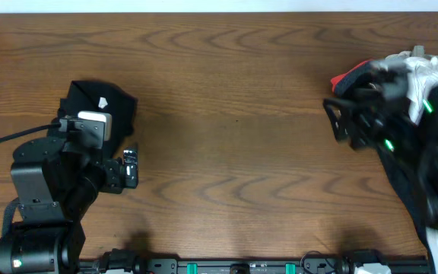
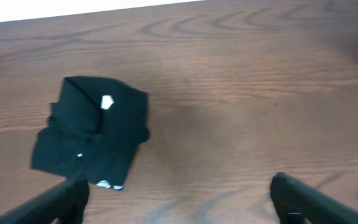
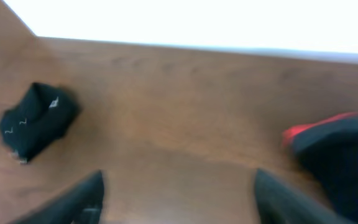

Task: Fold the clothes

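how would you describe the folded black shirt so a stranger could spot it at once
Start at the wooden table and go to its left side, in front of the left arm. The folded black T-shirt lies there alone, a compact bundle with a small white neck tag on top, unlike the loose heap of black, white and red clothes at the right edge.

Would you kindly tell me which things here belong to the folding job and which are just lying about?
Job: black T-shirt, folded, on the left; clothes pile, heaped on the right; left gripper and right gripper, both open and empty.
Not the job: table; cable beside the left arm.
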